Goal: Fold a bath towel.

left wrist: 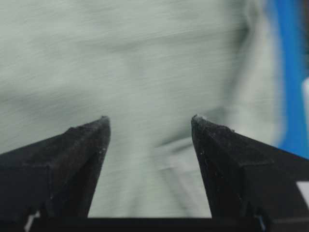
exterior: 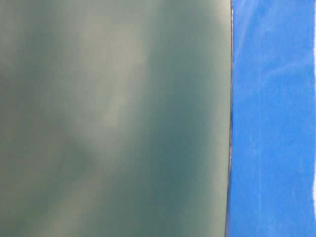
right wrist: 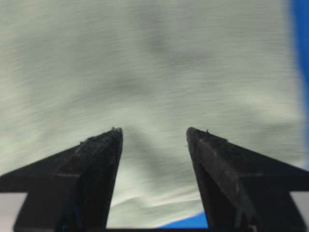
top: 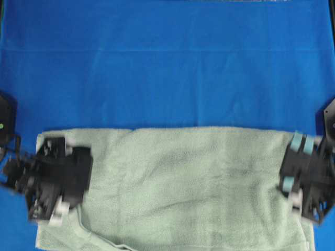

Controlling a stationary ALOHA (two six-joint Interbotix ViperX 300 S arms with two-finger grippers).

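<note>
Overhead cam looks straight down; wrist cams close — all share bath towel (top: 193, 183).

The left arm reaches in from the left edge of the overhead view, its black wrist low and near, and the left gripper (left wrist: 150, 126) shows its two dark fingers (left wrist: 82, 145) spread apart with nothing between them. The right arm comes in from the right edge, its wrist angled toward the near side. The right gripper (right wrist: 154, 137) likewise has its fingers (right wrist: 96, 154) parted wide, gripping nothing. Both wrist views are smeared with motion blur.
</note>
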